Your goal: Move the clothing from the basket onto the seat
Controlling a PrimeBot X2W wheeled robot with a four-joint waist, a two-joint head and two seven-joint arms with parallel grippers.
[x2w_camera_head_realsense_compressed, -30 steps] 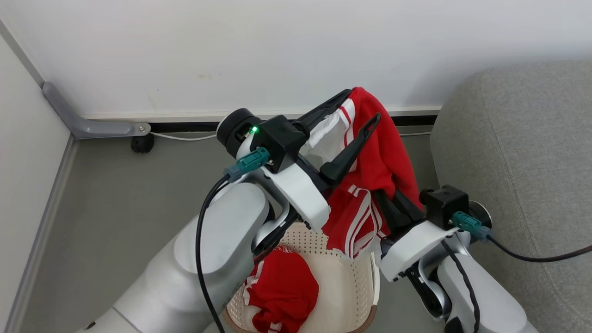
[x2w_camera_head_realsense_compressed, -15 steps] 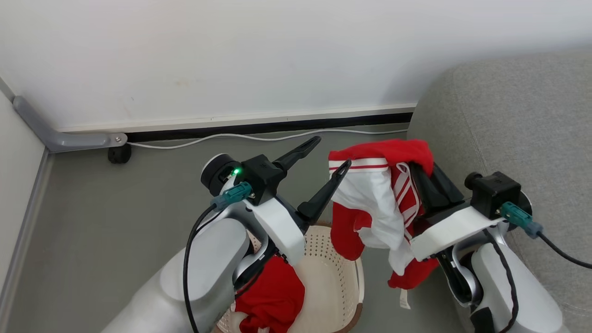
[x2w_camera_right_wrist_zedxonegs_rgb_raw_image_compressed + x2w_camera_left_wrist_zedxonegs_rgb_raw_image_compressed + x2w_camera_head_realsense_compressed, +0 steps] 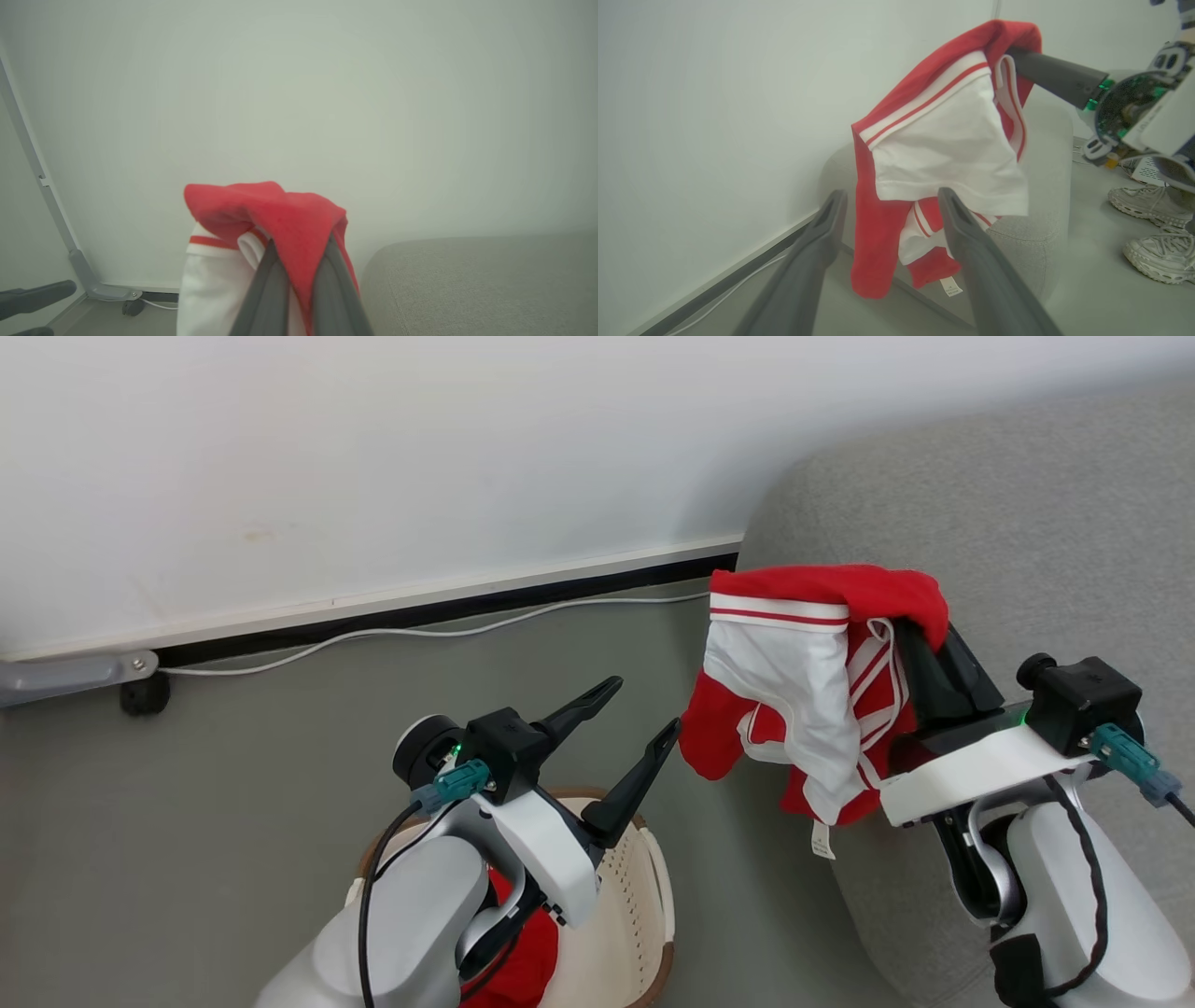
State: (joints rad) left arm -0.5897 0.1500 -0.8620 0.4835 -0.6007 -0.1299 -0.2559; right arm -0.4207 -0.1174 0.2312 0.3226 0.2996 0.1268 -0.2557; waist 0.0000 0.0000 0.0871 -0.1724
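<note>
Clothing in red and white hangs draped over the right tool, whose two fingers are clenched on it, aloft at the edge of the grey seat; a second red garment lies in the cream basket on the floor; the left tool stands released, fingers spread wide, above the basket and close beside the hanging fabric; whether they touch cannot be told.

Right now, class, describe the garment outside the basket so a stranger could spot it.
Find the grey seat on the right. Beside its edge, the right end effector grips a hanging garment. Unlike the red heap in the basket, it dangles mid-air, showing a white panel.
</note>
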